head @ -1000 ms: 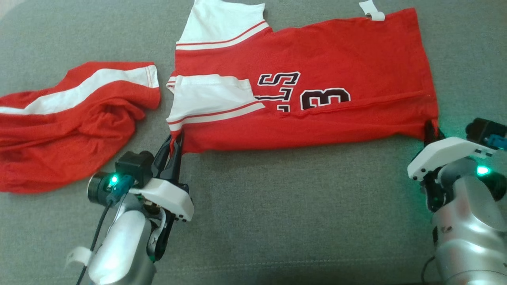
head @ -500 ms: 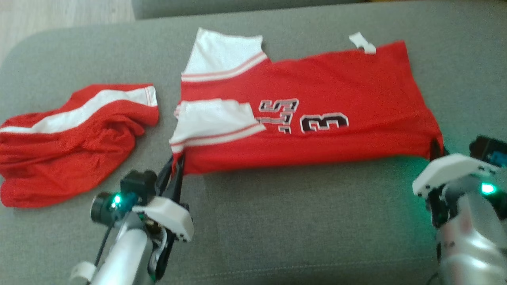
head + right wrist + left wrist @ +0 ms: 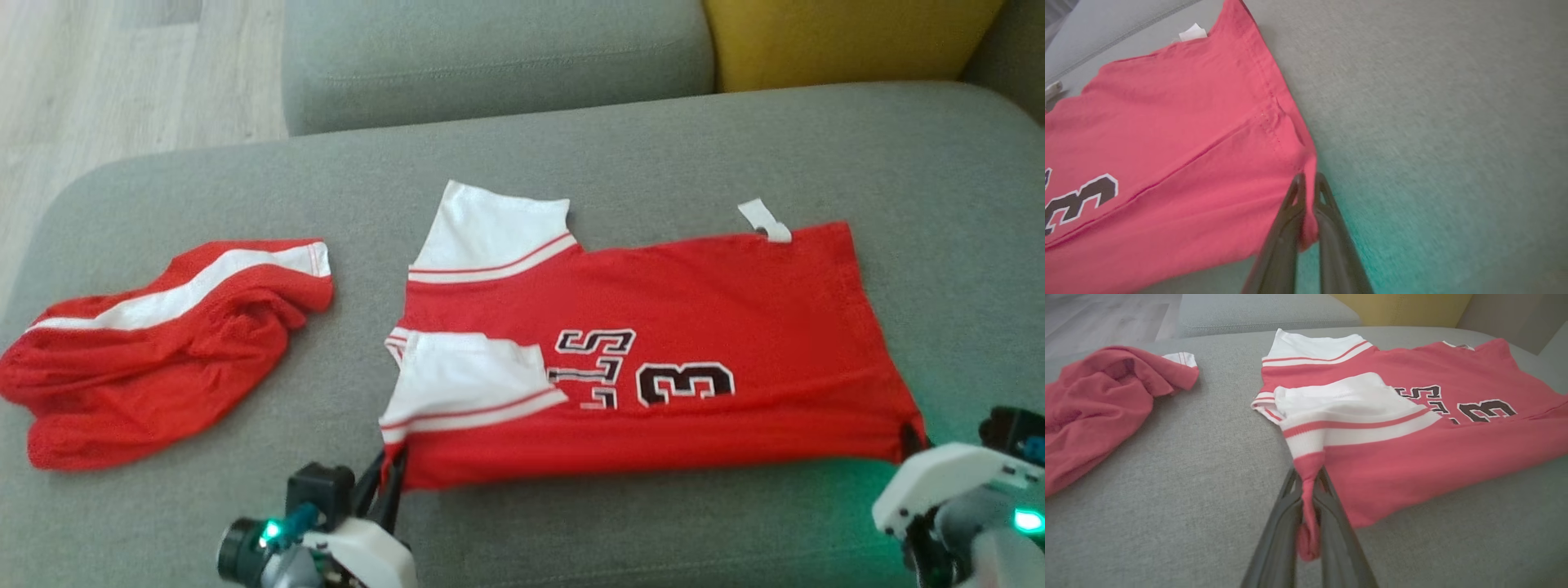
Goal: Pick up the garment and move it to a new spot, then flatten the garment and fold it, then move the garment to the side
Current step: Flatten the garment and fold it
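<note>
A red jersey of soft knit, with white red-striped sleeves and black, white-edged lettering that ends in a 3, lies folded lengthwise across the middle of a grey fabric sofa seat. Its sleeves are at the left end and its hem is at the right end. One white sleeve juts out at the far left. The other is folded over the red body close to the near-left corner. A small white tag sticks out from the far edge, towards the right.

The left fingers are pressed together on the jersey's near-left corner, with a pinched tuck of red cloth running down between them. The right fingers are clamped on the near-right corner at the hem, where the cloth is drawn to a point. Between the two held corners the near edge runs in a nearly straight line.

To the left, well apart from the jersey, a crumpled red mesh garment with a white stripe lies on the same seat. On the far side sits a grey back cushion, with a yellow cushion to its right and a pale wooden floor at the far left.
</note>
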